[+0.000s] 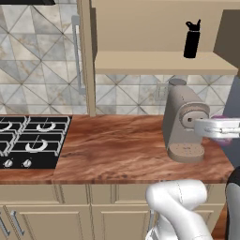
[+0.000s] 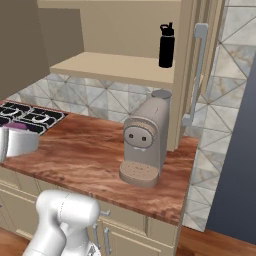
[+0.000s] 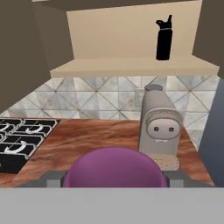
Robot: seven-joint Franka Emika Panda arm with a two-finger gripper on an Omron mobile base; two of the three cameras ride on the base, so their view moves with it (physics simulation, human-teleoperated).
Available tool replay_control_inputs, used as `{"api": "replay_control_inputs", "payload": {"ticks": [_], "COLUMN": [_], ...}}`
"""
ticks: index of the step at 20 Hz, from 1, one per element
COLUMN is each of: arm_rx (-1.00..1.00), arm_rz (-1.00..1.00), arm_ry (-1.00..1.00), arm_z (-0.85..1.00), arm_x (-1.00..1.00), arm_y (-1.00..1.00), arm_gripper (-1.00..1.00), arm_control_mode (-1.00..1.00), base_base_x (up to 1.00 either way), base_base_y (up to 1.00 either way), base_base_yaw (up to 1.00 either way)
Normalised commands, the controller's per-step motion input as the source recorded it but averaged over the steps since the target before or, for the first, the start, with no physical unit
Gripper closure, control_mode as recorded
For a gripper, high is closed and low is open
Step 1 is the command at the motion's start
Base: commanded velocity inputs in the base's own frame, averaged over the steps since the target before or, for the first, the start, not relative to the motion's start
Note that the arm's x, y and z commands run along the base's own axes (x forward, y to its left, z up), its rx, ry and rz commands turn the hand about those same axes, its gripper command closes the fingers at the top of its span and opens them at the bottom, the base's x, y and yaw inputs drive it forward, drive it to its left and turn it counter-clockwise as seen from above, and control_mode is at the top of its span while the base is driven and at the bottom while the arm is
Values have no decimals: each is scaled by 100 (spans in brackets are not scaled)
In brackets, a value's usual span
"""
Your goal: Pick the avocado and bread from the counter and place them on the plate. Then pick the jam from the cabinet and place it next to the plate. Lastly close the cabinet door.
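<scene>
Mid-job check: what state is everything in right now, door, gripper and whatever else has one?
cabinet door: open, swung out edge-on
gripper: closed around the jam, held in the air
jam: purple, between the fingers, above the counter
black bottle: upright on the cabinet shelf
coffee machine: upright on the counter
stove: no flame visible

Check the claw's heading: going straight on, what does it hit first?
Likely the tiled wall behind the counter, passing just left of the coffee machine. The claw, carrying a purple item, may clip the machine; depth is unclear.
</scene>
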Motion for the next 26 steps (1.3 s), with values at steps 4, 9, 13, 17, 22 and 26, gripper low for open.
{"api": "replay_control_inputs", "payload": {"ticks": [4, 9, 13, 17, 22, 26], "arm_rx": [0, 0, 0, 0, 0, 0], "arm_rz": [0, 0, 0, 0, 0, 0], "arm_ry": [0, -1, 0, 0, 0, 0], "arm_z": [0, 0, 0, 0, 0, 0], "arm_x": [-5, -26, 0, 0, 0, 0], "arm_y": [0, 3, 0, 0, 0, 0], "arm_gripper": [100, 100, 100, 100, 100, 100], "arm_control_mode": [-100, 100, 100, 100, 100, 100], "base_base_x": [0, -26, -57, -25, 0, 0], "base_base_y": [0, 20, 66, 94, 100, 100], "base_base_yaw": [0, 1, 12, 19, 28, 40]}}
